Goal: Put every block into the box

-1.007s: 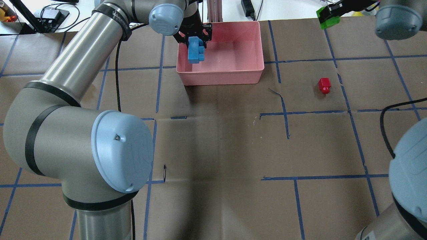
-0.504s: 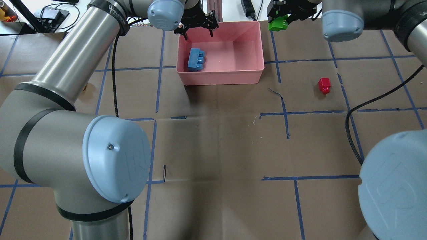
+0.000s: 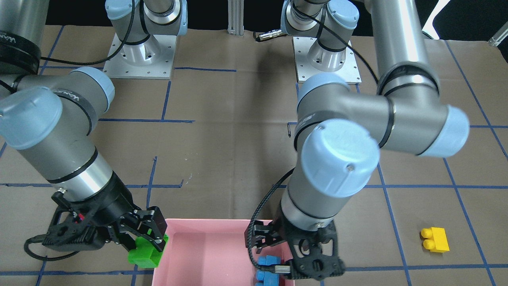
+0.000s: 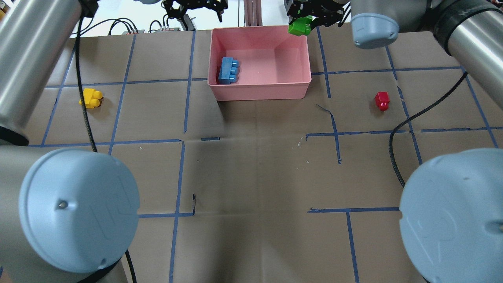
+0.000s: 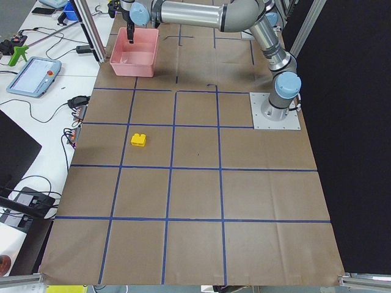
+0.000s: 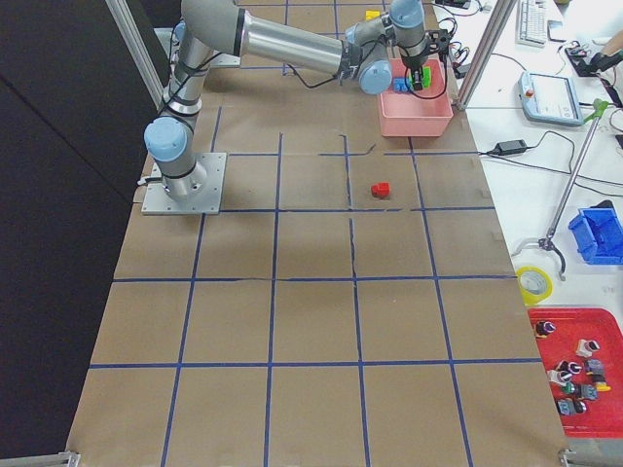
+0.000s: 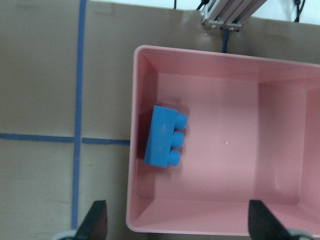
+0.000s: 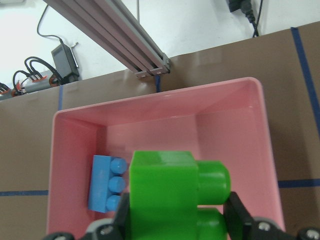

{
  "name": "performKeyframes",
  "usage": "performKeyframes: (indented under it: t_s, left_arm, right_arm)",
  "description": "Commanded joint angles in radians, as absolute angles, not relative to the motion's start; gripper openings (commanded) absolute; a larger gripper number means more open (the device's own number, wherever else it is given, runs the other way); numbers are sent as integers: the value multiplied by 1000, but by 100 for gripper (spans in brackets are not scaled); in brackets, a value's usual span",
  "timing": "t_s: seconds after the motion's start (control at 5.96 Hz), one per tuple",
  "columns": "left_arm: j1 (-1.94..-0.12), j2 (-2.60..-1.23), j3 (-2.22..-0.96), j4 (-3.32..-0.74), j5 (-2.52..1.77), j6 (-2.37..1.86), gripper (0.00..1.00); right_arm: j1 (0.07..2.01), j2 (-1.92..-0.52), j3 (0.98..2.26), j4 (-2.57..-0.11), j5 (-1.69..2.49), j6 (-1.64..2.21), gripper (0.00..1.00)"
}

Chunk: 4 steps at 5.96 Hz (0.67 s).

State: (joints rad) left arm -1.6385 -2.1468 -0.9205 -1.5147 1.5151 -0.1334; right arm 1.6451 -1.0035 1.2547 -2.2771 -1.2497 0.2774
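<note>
Front view: right gripper (image 3: pixel 147 243) is clamped on the green block (image 3: pixel 143 257), right at a corner of the box (image 3: pixel 198 225), which sits mid far edge of the worktop (image 3: pixel 238 139). Left gripper (image 3: pixel 293 260) hangs over the box's other end w/ the blue block (image 3: pixel 266 261) below it. Yellow block (image 3: pixel 435 239) lies loose toward the worktop's left end.

Overhead: blue block lies flat inside the box, left side. Green block hovers over the box's far right corner, not let go yet. Red block (image 4: pixel 381 100) sits on the worktop right of the box, apart from it. Left gripper is up past the far edge, jaws spread, nothing in them.

Left side view: yellow block alone on the worktop, well apart from the box.

Right side view: red block alone, btw the box and the robot's side.

Left wrist: fingers wide apart, empty; box and blue block below.

Right wrist: green block pinched btw the fingers, box interior beneath.

Progress, as I judge it: 1 of 4 in, 1 about to drop, yellow & red not yet touched, so approx. halfway.
</note>
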Motion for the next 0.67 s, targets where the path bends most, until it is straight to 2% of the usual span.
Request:
performKeyframes:
  t_s: [0.0,0.17,0.34,0.5]
  left_arm:
    - [-1538,-2024,-998,-1610,1522,-8,100]
    - [-1440,-1994,-1040,-1608,1517,47,100]
    - [-1343,-2015,-1045,-1588,1519,140,100]
    - [-1247,-2063,-1045,-1521,1519,168,100]
  right_arm:
    - [1718,-902,1145,-2279,-1256,386,8]
    - [1738,-896,1152,-2276,-1258,406,48]
    - [1758,-896,1166,-2266,-1259,416,83]
    - [1758,-906,1173,-2264,-1317,402,99]
